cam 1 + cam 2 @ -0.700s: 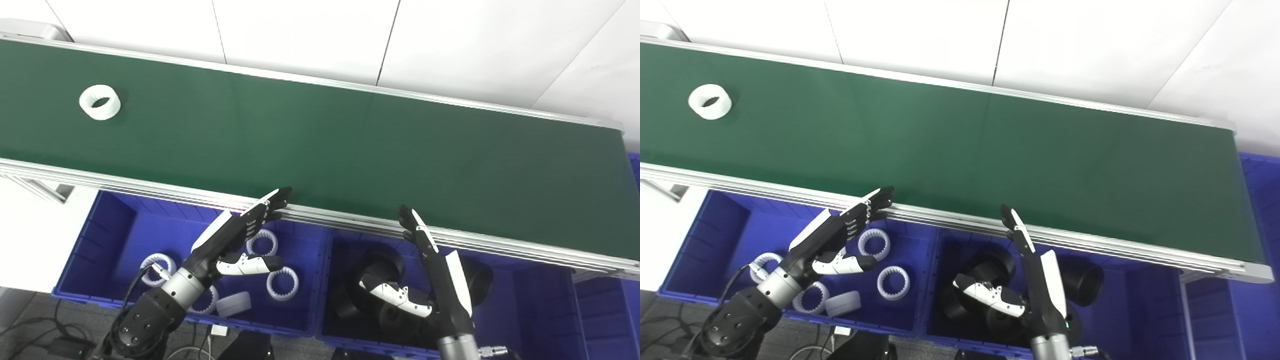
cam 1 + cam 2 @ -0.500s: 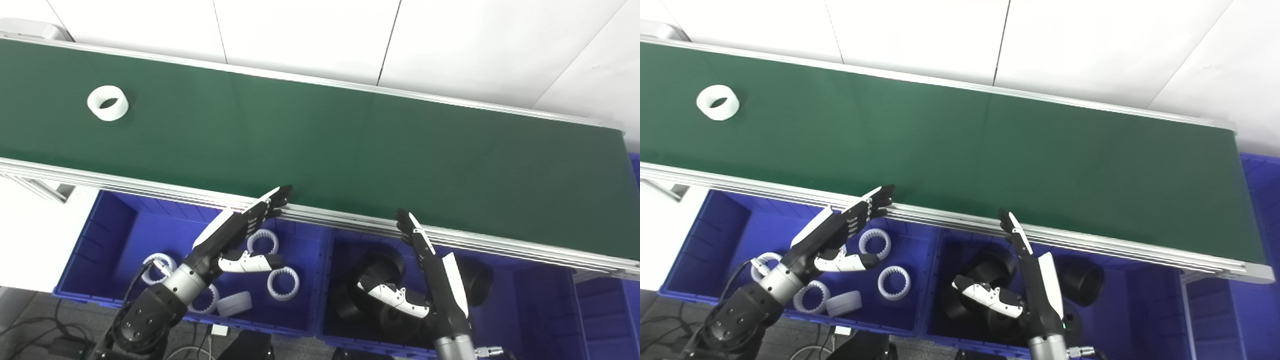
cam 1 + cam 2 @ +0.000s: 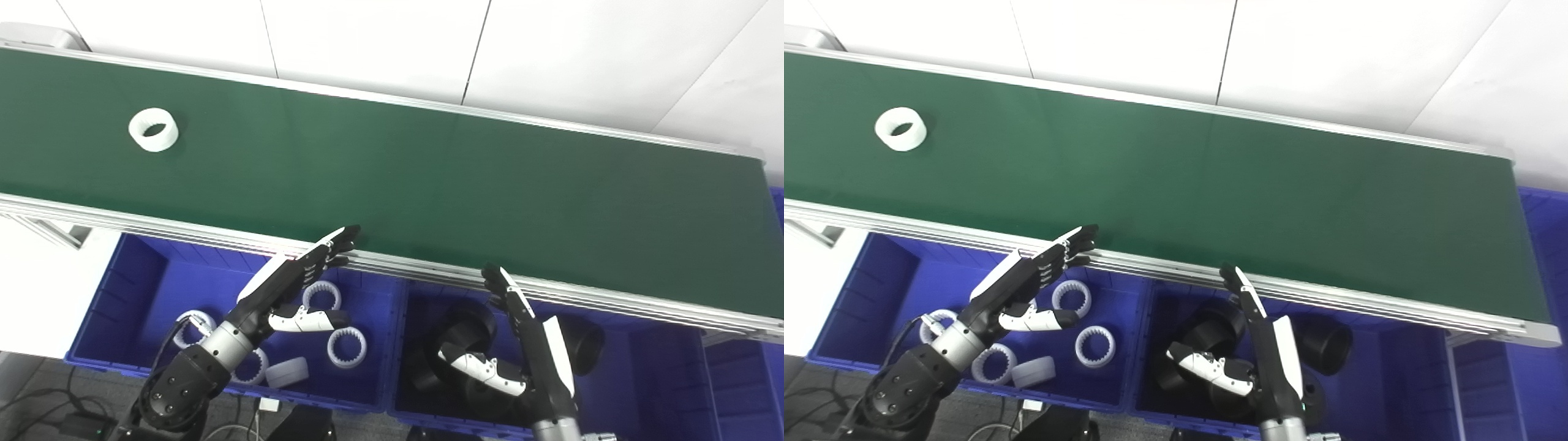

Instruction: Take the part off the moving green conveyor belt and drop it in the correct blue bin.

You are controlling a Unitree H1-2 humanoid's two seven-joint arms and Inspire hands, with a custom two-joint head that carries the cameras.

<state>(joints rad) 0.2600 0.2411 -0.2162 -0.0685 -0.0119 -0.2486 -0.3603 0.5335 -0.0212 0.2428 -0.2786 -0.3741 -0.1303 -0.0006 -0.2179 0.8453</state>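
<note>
A white ring part lies on the green conveyor belt at its far left. My left hand hovers open above the left blue bin, fingers stretched toward the belt's near rail, holding nothing. My right hand is open over the middle blue bin, fingers pointing up at the rail, thumb spread to the left. The white ring is far to the left of both hands.
The left bin holds several white toothed rings and a white cap. The middle bin holds black cylindrical parts. A third blue bin stands at the right. The aluminium rail runs between belt and bins.
The white ring has travelled to the right along the belt. My right hand has sunk slightly lower; my left hand has barely moved.
</note>
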